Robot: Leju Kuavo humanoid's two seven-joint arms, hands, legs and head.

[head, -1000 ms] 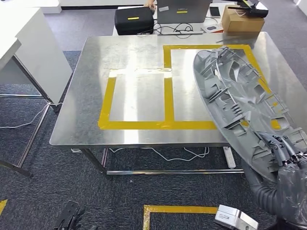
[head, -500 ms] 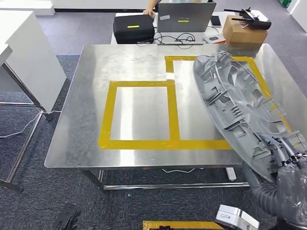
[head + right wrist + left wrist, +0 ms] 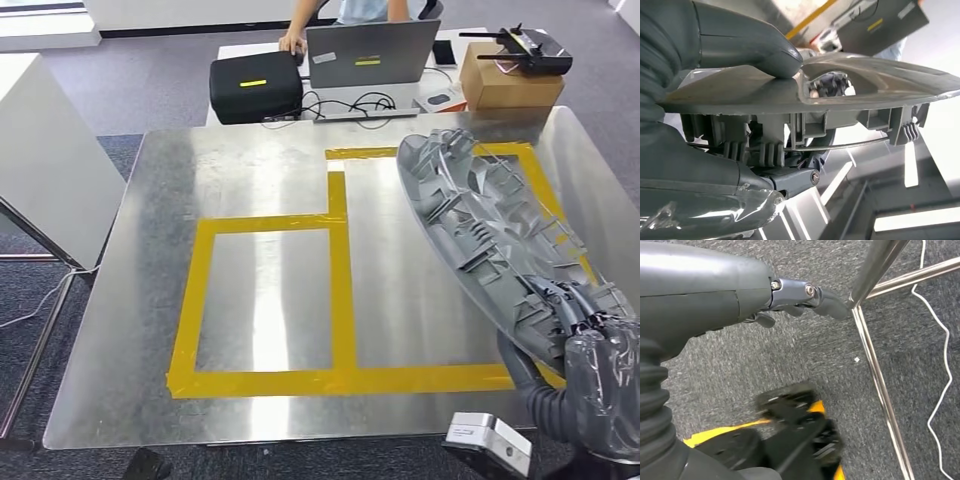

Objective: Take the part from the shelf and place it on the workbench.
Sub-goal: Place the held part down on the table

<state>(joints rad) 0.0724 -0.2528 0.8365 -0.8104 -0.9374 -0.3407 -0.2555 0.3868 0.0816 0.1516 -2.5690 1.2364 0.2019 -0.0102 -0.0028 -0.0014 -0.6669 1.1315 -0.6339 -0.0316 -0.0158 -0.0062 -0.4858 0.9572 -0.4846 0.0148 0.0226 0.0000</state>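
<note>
The right hand [image 3: 604,375] is cut off at the frame's edge, its fingers showing on the part's ribbed side.

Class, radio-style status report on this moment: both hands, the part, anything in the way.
Right hand grips grey part, held tilted over the workbench. Left hand hangs low, holding nothing, fingers apart. Yellow-taped zones bare; nothing in the way.

Right hand grips the part; left hand hangs with nothing in it.

The right hand [image 3: 604,375], wrapped in clear film, comes up on its ribbed grey wrist and holds the near end of the grey part [image 3: 490,235]: the thumb [image 3: 753,50] presses on the smooth face, the darker fingers [image 3: 791,180] curl under the ribbed side. The left hand [image 3: 791,295] hangs low, fingers stretched out loosely.
</note>
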